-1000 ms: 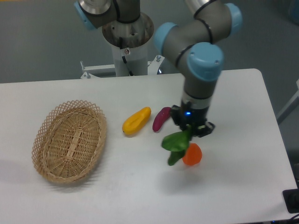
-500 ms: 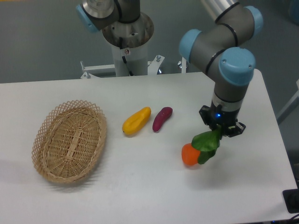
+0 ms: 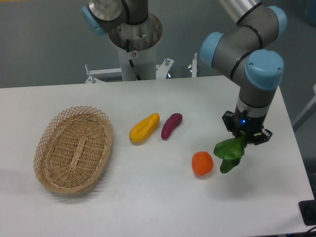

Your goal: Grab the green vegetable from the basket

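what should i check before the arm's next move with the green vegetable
1. Grip: the tool is shut on the green vegetable, leaves hanging below it: ok.
2. Vegetable out of the basket: ok, the basket holds nothing.
3. Lifted clear of the table: ok, the leaf tips hang above it.
4. Clearance to the orange fruit: ok, a small gap shows left of the leaves.
5. Yellow vegetable and purple vegetable: ok, lying well to the left of the tool.
6. Firmness of hold: cannot tell, only the stem end is pinched.
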Available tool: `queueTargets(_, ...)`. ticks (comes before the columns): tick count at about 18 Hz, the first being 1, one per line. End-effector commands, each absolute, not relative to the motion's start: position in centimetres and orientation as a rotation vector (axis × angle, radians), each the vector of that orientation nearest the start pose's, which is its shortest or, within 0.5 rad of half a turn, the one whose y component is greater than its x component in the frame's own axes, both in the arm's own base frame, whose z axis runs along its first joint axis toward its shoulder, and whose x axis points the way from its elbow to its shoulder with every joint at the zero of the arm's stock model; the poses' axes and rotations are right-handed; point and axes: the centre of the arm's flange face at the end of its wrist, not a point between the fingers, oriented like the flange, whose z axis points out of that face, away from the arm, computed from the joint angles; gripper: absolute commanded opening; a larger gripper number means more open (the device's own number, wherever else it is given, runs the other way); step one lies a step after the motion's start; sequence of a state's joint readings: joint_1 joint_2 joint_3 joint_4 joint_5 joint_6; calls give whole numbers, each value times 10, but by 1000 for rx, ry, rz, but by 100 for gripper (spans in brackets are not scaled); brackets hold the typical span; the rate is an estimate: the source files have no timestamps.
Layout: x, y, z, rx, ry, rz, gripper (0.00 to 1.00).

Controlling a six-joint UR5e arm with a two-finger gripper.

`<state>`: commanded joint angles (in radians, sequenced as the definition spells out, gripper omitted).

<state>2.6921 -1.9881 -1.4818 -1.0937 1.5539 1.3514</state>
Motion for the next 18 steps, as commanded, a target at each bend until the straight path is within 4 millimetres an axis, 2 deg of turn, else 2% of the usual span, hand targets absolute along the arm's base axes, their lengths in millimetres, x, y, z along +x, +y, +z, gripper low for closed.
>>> queueTargets(10,-533,407,339,-3050,352,205,32)
queueTargets(11,-533,406,339,-3052,350,201,24)
queueTargets(12,-533,406,339,-3053,350,197,21)
queueTargets(18,-534,405,340,-3053,348,199,17)
